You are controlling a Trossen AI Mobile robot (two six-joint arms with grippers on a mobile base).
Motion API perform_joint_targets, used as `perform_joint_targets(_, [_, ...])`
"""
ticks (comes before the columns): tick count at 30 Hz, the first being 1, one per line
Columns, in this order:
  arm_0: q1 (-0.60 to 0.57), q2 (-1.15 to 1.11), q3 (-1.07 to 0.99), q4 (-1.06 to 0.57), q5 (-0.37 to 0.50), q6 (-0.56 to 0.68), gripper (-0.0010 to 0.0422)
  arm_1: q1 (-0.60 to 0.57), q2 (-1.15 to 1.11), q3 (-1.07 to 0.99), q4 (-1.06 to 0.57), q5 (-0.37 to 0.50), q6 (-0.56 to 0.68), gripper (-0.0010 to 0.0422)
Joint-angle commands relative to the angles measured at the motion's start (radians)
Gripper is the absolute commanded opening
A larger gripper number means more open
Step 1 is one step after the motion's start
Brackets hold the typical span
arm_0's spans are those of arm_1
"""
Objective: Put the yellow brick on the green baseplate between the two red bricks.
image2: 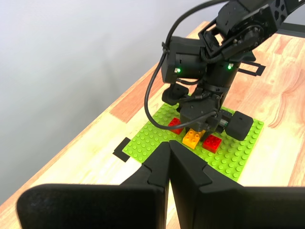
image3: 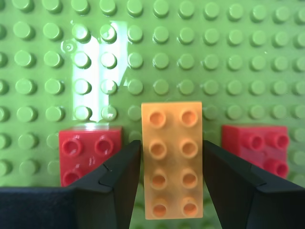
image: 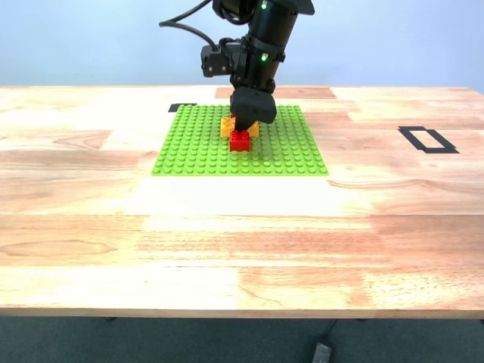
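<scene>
Yellow brick between the jaws, on the green baseplate

You had my second gripper (image3: 172, 191) closed around the yellow brick (image3: 172, 160), its black fingers (image3: 119, 181) touching the brick's long sides; it sat on the green baseplate (image3: 190, 57) between the two red bricks (image3: 89, 153), one on each side.

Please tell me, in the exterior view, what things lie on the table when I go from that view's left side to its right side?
Small black tape mark → green baseplate → yellow brick with my second gripper over it → black tape rectangle. The red brick sits in front of the yellow one, so its place in the order is unclear.
</scene>
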Motion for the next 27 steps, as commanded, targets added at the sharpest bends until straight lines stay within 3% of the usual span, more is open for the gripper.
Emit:
perform_joint_targets(1, [0.0,0.0,0.0,0.005,0.0,0.0,0.0,0.001,0.0,-0.01,0.002,0.005,-0.001,0.0177])
perform_joint_targets(22, [0.0,0.0,0.001,0.003,0.0,0.0,0.0,-0.002,-0.072,0.05,-0.036,0.027,0.023,0.0179])
perform_joint_targets(27, [0.0,0.0,0.0,0.004,0.0,0.0,0.0,-0.01,-0.074,0.048,-0.037,0.026,0.041,0.0158])
